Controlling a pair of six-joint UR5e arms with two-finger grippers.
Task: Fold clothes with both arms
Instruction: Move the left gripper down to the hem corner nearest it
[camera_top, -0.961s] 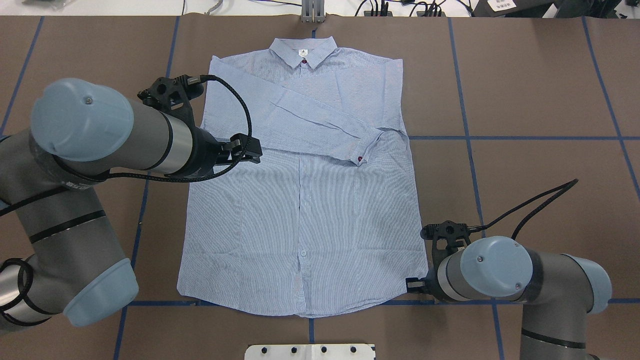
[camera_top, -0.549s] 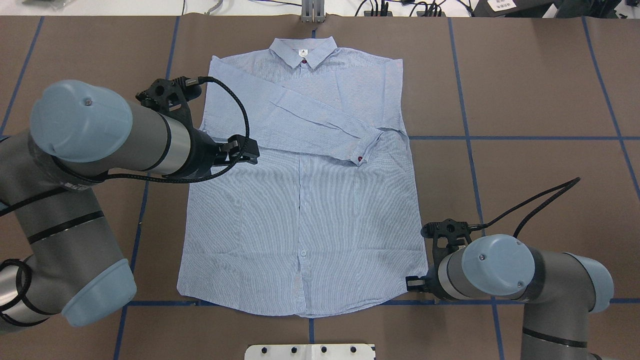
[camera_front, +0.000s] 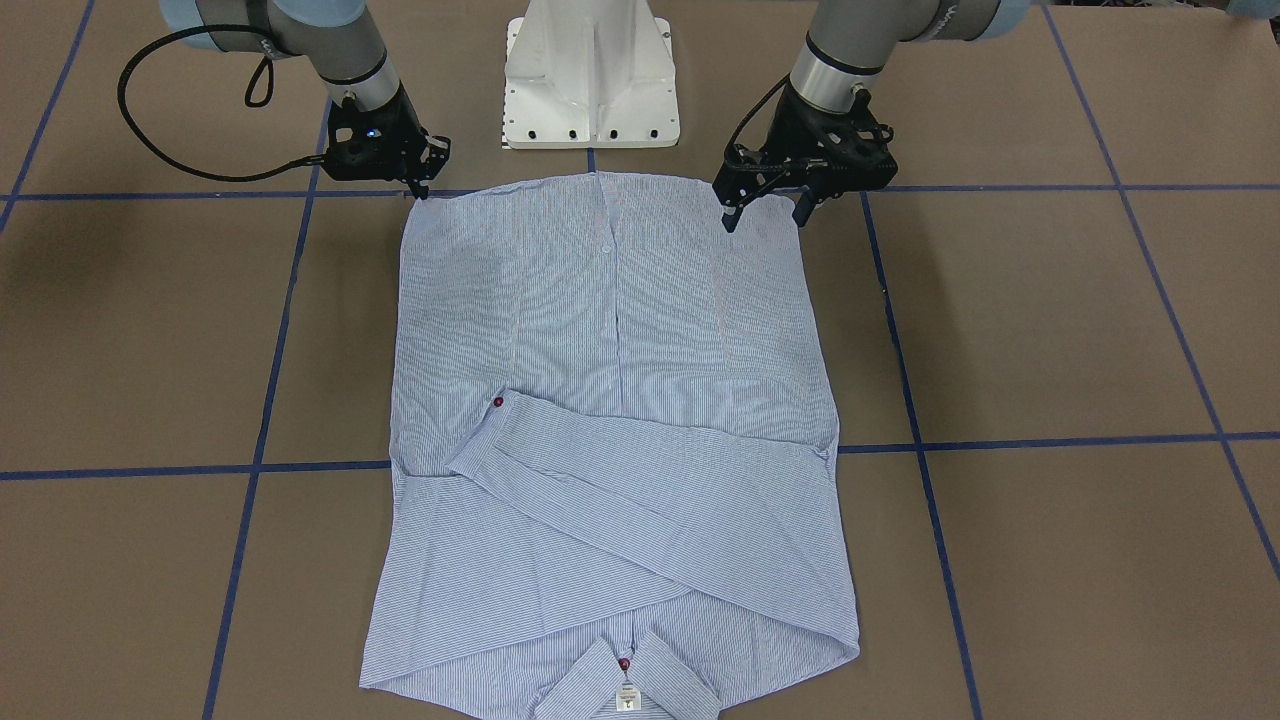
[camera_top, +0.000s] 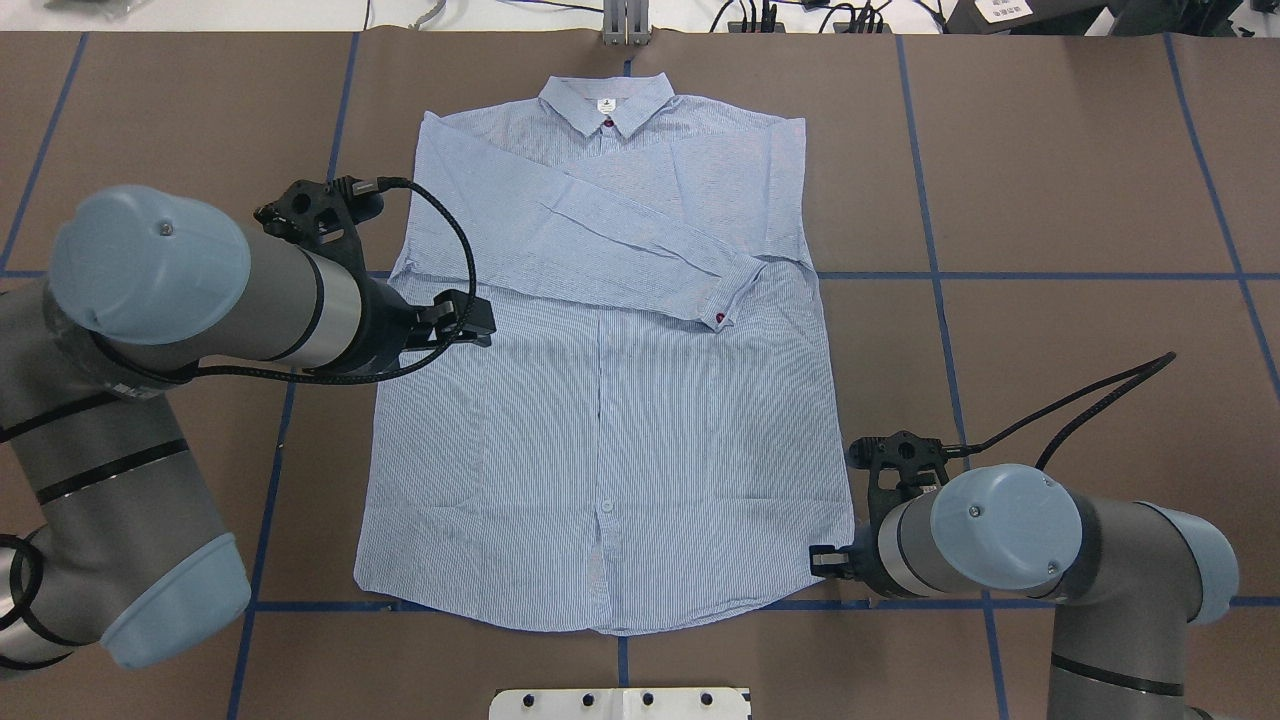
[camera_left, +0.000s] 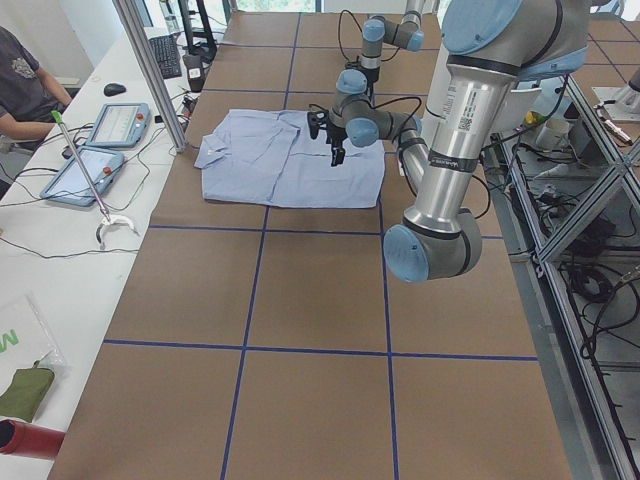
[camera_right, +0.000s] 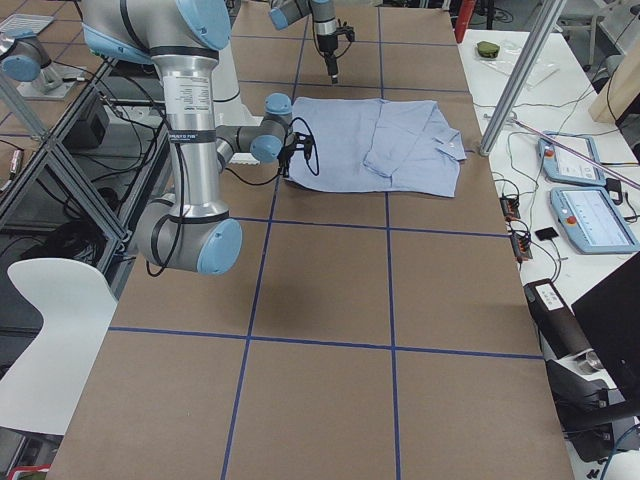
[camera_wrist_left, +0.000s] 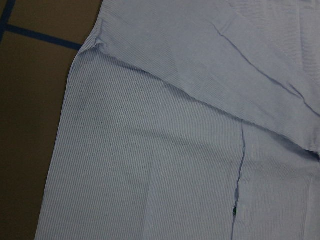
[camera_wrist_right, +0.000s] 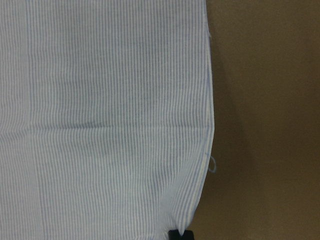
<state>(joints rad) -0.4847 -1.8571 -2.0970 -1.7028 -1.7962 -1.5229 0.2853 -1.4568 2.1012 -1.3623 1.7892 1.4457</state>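
Blue striped shirt (camera_top: 600, 440) is lying flat, one sleeve (camera_top: 600, 240) crossing its chest; left gripper (camera_front: 765, 212) hovering over it, right gripper (camera_front: 418, 186) sitting at its hem corner.

Overhead from behind, front opposite, sides distant, wrists close, all sharing shirt (camera_top: 600, 450)

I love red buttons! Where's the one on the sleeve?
In the overhead view, the small red cuff button sits at the end of the folded sleeve, right of centre on the light blue striped shirt.
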